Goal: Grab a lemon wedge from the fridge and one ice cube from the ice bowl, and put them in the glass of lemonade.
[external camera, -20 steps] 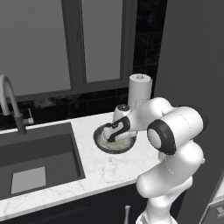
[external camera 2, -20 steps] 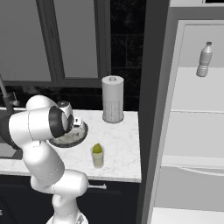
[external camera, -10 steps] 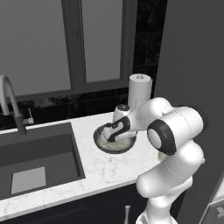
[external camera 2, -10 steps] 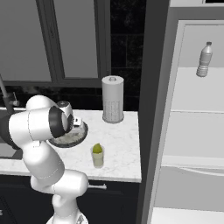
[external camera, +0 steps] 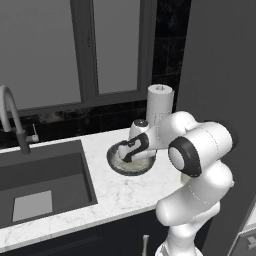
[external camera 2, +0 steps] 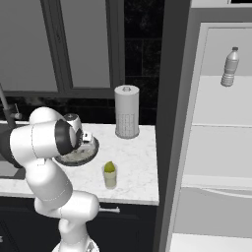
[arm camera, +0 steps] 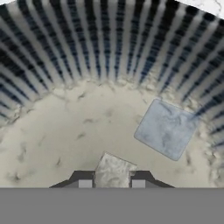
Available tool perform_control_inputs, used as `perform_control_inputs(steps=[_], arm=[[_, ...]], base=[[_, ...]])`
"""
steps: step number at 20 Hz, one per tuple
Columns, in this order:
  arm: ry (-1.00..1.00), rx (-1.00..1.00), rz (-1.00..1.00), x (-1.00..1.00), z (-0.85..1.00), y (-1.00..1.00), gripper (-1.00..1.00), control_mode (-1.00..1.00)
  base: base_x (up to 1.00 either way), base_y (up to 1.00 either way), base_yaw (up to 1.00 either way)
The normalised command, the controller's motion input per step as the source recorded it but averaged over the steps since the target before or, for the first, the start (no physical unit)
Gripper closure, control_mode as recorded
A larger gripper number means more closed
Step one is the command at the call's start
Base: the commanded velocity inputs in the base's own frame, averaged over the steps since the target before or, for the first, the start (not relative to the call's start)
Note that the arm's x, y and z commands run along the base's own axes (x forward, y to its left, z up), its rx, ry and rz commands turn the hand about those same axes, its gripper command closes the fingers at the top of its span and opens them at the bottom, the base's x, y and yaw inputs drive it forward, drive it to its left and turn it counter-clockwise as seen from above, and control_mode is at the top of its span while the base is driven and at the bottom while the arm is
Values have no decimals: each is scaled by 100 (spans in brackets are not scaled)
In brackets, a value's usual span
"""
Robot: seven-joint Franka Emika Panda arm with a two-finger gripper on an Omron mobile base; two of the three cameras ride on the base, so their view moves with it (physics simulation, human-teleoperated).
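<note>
In the hand view the pincer (arm camera: 112,183) is sitting clamped on one ice cube (arm camera: 113,171) low inside the ice bowl (arm camera: 109,48). A second cube (arm camera: 166,128) is lying apart at two o'clock. The grip is looking shallow, so the slick cube is risking slipping out on the lift. Beyond, on the surface (external camera 2: 140,162), the glass of lemonade (external camera 2: 110,175) is waiting with the lemon wedge (external camera 2: 110,167) on top; its narrow mouth is risking a missed drop.

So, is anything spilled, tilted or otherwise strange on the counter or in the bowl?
Nothing stands out. The ice bowl sits flat, the glass of lemonade stands upright with the lemon wedge in it, and the gripper is shut on an ice cube.
</note>
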Motion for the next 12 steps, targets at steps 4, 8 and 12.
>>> perform_control_inputs(steps=[4,8,12], arm=[[0,0,0,0,0,0,100,-100],[-7,0,0,-12,5,0,100,-100],[-12,1,0,-20,16,0,100,-100]], base=[[0,0,0],[0,0,0],[0,0,0]])
